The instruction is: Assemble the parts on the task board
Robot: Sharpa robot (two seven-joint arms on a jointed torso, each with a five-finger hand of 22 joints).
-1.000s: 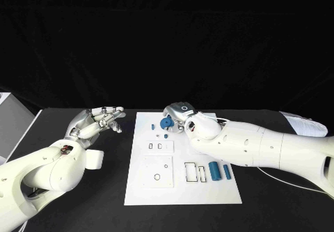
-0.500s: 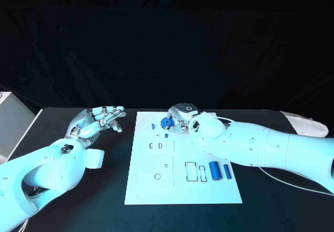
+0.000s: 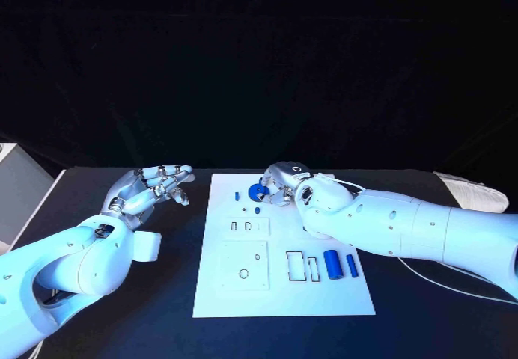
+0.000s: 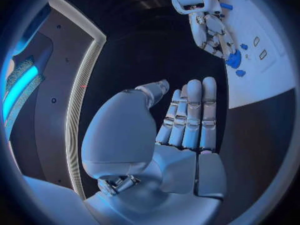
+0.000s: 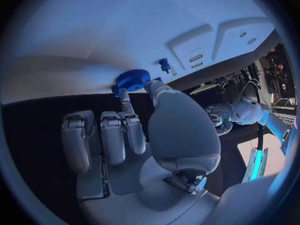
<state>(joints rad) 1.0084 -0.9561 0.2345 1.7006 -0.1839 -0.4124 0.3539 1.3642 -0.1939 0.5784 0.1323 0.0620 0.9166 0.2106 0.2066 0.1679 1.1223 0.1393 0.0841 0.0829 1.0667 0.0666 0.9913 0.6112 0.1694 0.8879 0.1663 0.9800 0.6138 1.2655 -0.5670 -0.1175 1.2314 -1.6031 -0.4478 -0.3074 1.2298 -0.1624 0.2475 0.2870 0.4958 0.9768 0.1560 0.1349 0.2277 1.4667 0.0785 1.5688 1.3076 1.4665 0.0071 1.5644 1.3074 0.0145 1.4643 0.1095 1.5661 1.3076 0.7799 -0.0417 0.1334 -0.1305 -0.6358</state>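
My right hand (image 3: 283,182) has settled, fingers pinching the blue gear (image 3: 258,191) at the board's (image 3: 283,299) far edge; left hand (image 3: 151,188) waits open.

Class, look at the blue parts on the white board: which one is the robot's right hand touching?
The round blue gear-like part at the board's far edge, pinched by the right hand; the two blue cylinders lie untouched near the board's right edge.

White papers (image 3: 473,191) at the black table's (image 3: 432,329) right edge (partly arm-hidden)
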